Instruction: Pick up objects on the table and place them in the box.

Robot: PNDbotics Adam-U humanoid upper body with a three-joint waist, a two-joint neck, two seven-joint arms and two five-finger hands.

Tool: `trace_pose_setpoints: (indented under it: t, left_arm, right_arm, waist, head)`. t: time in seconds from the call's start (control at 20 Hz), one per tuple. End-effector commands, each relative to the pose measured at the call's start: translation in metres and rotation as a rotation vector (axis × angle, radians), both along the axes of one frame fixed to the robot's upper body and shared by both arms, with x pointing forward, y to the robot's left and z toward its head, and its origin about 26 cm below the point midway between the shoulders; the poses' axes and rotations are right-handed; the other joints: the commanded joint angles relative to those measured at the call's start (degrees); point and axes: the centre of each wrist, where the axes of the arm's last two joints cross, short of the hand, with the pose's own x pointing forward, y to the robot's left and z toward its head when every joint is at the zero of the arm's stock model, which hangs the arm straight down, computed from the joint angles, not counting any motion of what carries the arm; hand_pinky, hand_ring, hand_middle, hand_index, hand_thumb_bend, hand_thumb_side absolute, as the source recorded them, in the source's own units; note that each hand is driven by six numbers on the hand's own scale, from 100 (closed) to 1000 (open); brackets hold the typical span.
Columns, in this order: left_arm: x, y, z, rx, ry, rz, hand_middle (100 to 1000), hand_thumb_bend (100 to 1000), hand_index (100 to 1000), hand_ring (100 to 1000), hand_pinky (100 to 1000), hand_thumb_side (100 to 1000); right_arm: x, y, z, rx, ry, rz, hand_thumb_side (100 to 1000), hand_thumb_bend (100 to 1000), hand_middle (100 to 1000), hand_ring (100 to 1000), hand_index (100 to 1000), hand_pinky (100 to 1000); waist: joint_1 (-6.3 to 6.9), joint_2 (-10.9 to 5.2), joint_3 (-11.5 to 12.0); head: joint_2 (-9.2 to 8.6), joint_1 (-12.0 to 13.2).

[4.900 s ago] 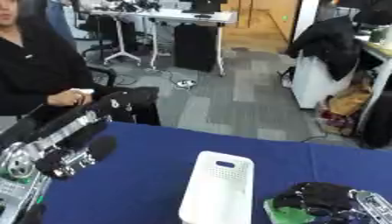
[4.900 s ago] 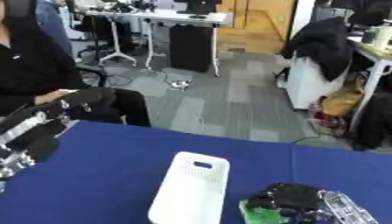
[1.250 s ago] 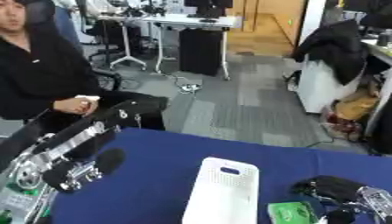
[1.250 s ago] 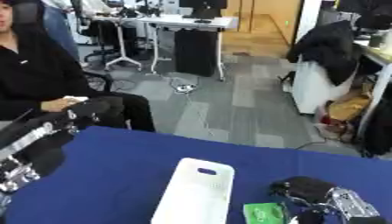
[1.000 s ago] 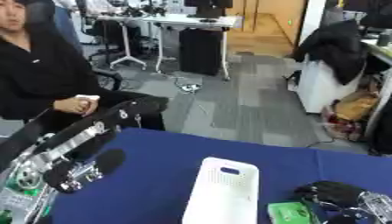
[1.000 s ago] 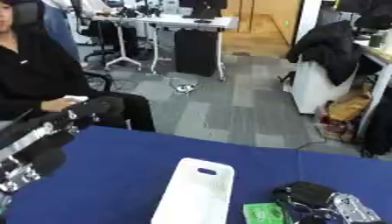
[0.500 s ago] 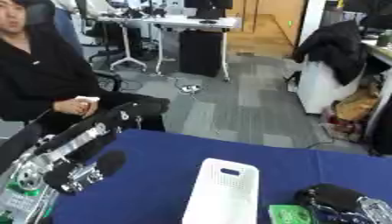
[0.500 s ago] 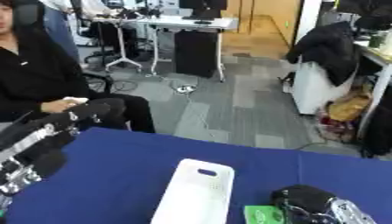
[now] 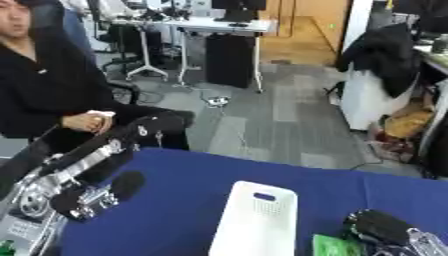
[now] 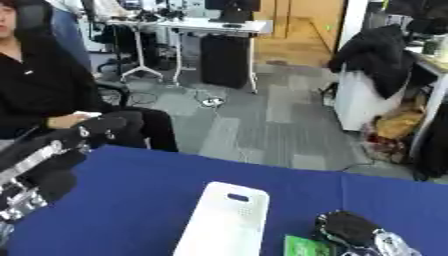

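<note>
Lower right of the frame, the black right hand (image 9: pixel 378 227) curls its fingers onto a flat green packet (image 9: pixel 335 246) beside the tall white perforated box (image 9: pixel 255 220); left hand (image 9: pixel 98 191) hangs lower left, fingers curled, holding nothing

A blue table (image 9: pixel 184 200) filled the lower part of the frame. Beyond its far edge, at the left, sat a person in a black top (image 9: pixel 44 87), one hand (image 9: pixel 87 121) resting on the lap. Grey carpet tiles (image 10: pixel 254 125) covered the floor in the middle, with a tangle of cables (image 9: pixel 214 101) lying on them. At the upper centre stood a white desk (image 9: pixel 206 25) with a dark cabinet (image 9: pixel 229 60) under it. A black jacket (image 10: pixel 376 52) hung at the upper right over a white unit (image 10: pixel 359 107), and something yellowish (image 9: pixel 407 120) sat low beside it. A strip of wooden floor (image 9: pixel 306 22) showed at the top
</note>
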Motion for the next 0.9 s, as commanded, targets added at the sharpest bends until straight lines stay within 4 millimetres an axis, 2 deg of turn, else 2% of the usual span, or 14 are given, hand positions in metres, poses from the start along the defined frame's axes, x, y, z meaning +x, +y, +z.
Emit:
trace_pose_setpoints:
  t: [0.05,0.25,0.45,0.9]
  left_arm:
    - [-0.002,-0.002,0.011,0.220,-0.244,-0.135,1000,100,1000,1000,991,875]
    - [-0.002,-0.002,0.010,0.223,-0.243,-0.135,1000,100,1000,1000,991,876]
    - [-0.002,-0.002,0.010,0.225,-0.242,-0.134,1000,100,1000,1000,991,875]
    - [-0.002,0.001,0.008,0.230,-0.235,-0.125,1000,100,1000,1000,992,874]
  right_arm:
    - [0.000,-0.001,-0.001,0.049,-0.043,-0.004,700,664,100,100,270,100]
    - [0.000,-0.004,-0.003,0.134,-0.052,-0.018,675,647,100,100,279,100]
    - [0.002,-0.007,0.006,0.208,-0.058,-0.015,663,630,100,100,282,100]
    - [0.008,-0.021,0.054,0.361,-0.119,-0.032,635,612,100,100,289,100]
  waist:
    - [0.21,-0.46,0.0]
    - [0.19,-0.56,-0.1]
    - [0.15,-0.71,-0.1]
    - [-0.06,-1.18,-0.4]
  head:
    - [-0.29,0.2]
    - [-0.29,0.3]
    - [-0.39,0.4]
    - [-0.40,1.3]
